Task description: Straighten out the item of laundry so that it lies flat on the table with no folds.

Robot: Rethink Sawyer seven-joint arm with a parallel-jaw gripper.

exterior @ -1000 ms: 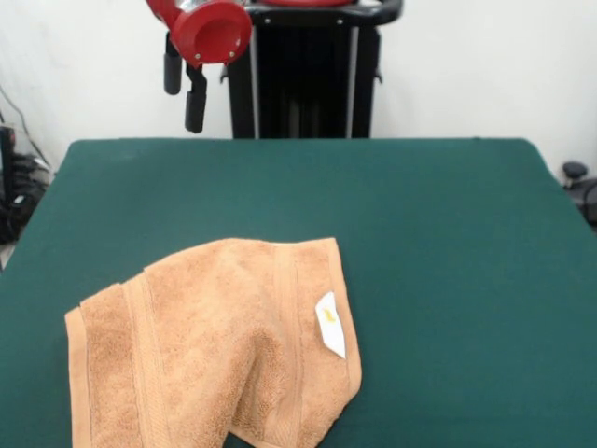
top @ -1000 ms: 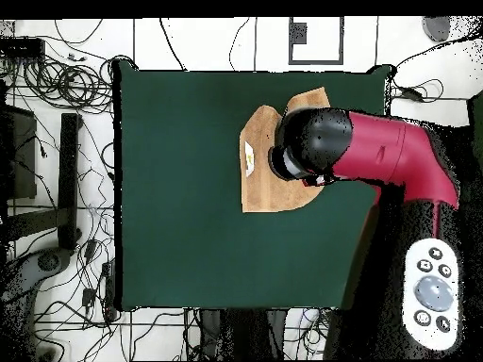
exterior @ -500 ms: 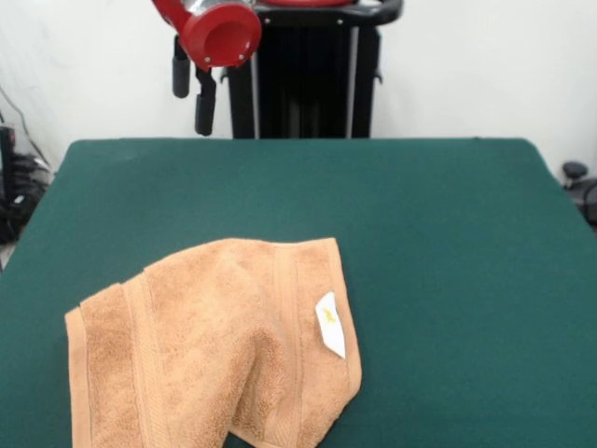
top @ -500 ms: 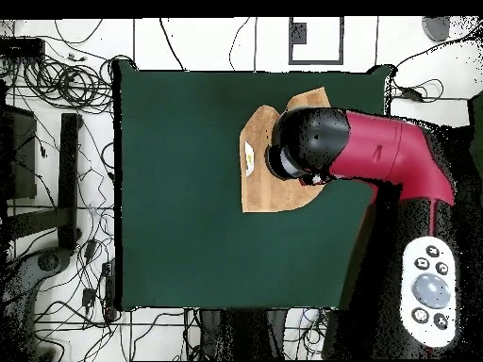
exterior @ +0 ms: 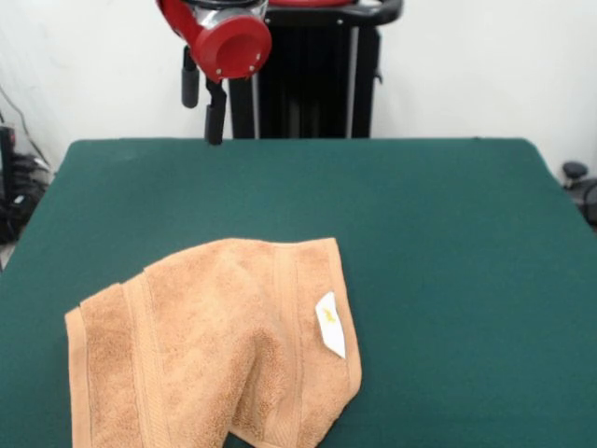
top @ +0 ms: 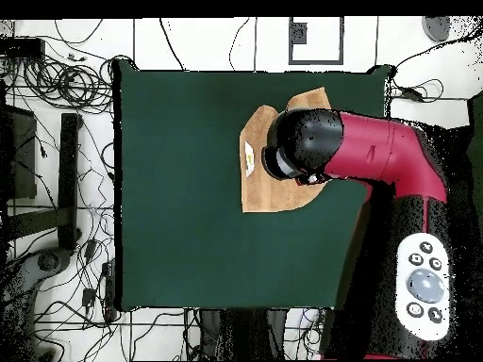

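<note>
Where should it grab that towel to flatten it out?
Probably the folded-over flap of the towel, near the corner beside the white label, coming straight down from above. That layer lies doubled over the rest, so lifting and pulling it outward should unfold it.

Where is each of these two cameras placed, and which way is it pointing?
Front view: sits across the table, facing the robot; shows the orange towel, its white label, and the open gripper hanging from above.
Overhead view: hangs above, looking straight down; the red arm partly covers the towel.
Both show the towel, green table and arm.
</note>
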